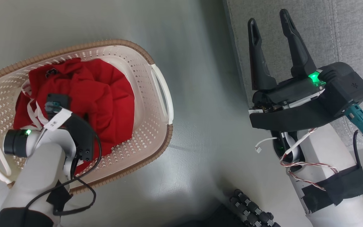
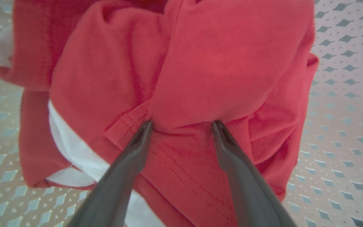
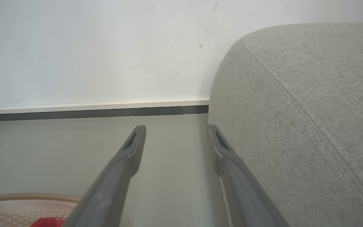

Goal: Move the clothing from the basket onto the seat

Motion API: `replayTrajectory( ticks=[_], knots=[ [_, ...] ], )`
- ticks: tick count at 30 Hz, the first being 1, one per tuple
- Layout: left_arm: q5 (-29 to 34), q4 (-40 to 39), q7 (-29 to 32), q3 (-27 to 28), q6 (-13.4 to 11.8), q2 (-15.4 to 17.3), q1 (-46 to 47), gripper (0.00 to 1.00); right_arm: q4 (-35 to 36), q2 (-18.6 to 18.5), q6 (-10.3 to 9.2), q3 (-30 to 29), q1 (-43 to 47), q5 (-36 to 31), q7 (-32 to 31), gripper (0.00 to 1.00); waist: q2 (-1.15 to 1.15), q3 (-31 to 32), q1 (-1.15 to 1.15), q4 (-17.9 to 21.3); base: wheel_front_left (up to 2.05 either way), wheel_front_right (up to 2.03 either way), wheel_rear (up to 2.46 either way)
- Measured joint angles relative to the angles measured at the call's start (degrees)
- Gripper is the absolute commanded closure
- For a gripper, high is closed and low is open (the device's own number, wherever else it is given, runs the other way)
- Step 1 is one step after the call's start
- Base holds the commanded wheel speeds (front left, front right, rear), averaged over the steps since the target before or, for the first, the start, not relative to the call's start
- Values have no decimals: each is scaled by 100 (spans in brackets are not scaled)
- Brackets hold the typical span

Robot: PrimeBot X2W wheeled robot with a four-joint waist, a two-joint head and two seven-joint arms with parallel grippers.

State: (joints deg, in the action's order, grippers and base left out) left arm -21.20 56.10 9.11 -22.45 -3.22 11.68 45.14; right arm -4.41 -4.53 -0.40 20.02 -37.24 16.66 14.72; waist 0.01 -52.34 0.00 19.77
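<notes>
Our left arm reaches down with the wrist bent, and our left gripper points straight downward, its two dark fingers spread wide. Our right gripper extends forward from a pale, tape-wrapped right forearm, jaws wide apart, holding nothing.

In the head view the fingers of the left gripper are hidden under its own wrist, down over the clothing. In the wrist view both fingertips sink into a red fold, but nothing's pinched yet. The basket runs off the left edge, the seat off the top and right.
</notes>
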Motion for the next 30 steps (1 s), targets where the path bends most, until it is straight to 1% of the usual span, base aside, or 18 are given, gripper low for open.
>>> replayTrajectory(
  ticks=[1, 2, 3, 4, 13, 17, 20, 23, 26, 30],
  knots=[
    [9, 53, 19, -9, -21, -1, 38, 0, 3, 5, 5, 1, -4, 0, 0, 0, 0, -16, 0, 3, 0, 0, 0],
    [11, 90, 19, -9, -36, -1, 65, 29, 1, 8, 26, 2, -10, 0, 0, 0, 0, -27, 0, 7, 0, 0, 0],
    [11, 130, 19, -7, -42, 1, 82, 84, 0, 12, 41, 2, -13, 0, 0, 0, 0, -33, 0, 13, 0, 0, 0],
    [11, 170, 21, -10, -59, -4, 103, 100, -1, 12, 42, 0, -13, -1, 0, 0, 0, -38, 0, 17, 0, 0, 0],
    [68, 421, 19, -81, -79, -103, 219, 100, -118, 34, 51, -38, -60, -24, 0, 0, 0, -5, 0, 15, 0, 0, 0],
    [56, 501, -74, -73, -24, -160, 249, 100, -192, 35, 90, -58, -74, -98, 0, 0, 0, 80, 0, -20, 0, 0, 0],
    [-27, 544, -226, 2, 2, -268, 244, 100, -256, 36, 92, -60, -74, -132, 0, 0, -1, 172, 0, -64, 0, 0, 0],
    [-121, 567, -378, 93, 23, -449, 241, 100, -347, 19, 144, -90, -73, -169, 0, 0, -1, 289, 0, -124, 0, 0, 0],
    [-244, 587, -556, 115, 65, -628, 213, 100, -420, -32, 144, -134, -68, -221, 0, 0, -1, 420, 0, -208, 0, 0, 0],
    [-310, 613, -878, 138, 165, -682, 54, 100, -542, -49, 154, -145, 12, -259, 0, 0, -1, 685, 0, -368, 0, 0, 0]
  ],
)
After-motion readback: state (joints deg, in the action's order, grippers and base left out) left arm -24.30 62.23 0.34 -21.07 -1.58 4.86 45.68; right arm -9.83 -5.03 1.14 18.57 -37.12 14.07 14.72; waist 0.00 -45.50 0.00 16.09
